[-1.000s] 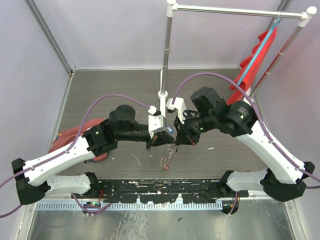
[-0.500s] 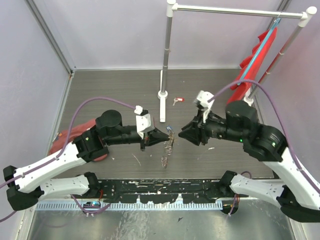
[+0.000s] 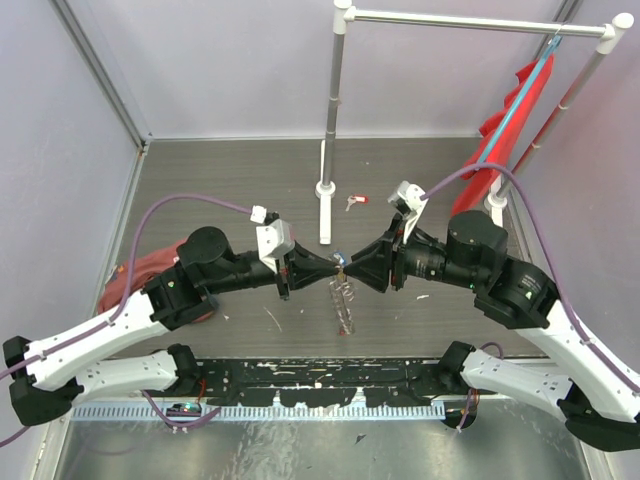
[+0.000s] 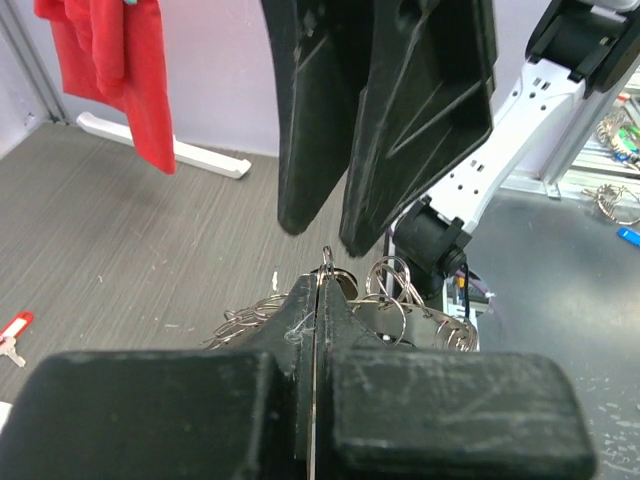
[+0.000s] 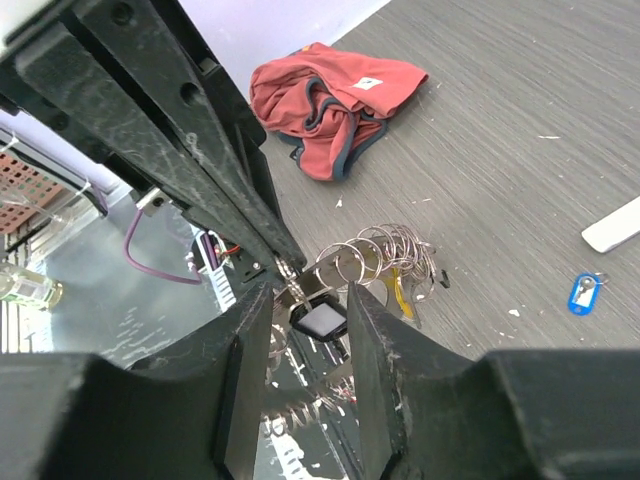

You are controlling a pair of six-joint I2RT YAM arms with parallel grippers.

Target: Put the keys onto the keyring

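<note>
The keyring [image 3: 344, 296], a bunch of silvery coils, hangs above the table between both arms. My left gripper [image 3: 331, 266] is shut on its wire; in the left wrist view the jaws of the left gripper [image 4: 320, 284] pinch a thin loop, with the keyring [image 4: 392, 292] just beyond. My right gripper [image 5: 308, 290] is open, its jaws on either side of a black-headed key [image 5: 320, 322] that hangs on the keyring [image 5: 385, 252] beside a yellow key [image 5: 402, 292]. A red-tagged key [image 3: 356, 201] and a blue-tagged key [image 5: 583, 292] lie loose on the table.
A white rack post [image 3: 326, 188] stands behind the grippers, with a flat white bar at its foot. A red cloth [image 3: 150, 268] lies at the table's left; another red cloth [image 3: 512, 108] hangs from the rack at the right. A toothed rail [image 3: 320, 378] runs along the near edge.
My right gripper has opened, pulled back to the right, then come in again close to the left gripper. The left arm has risen a little, still pinching the keyring.
</note>
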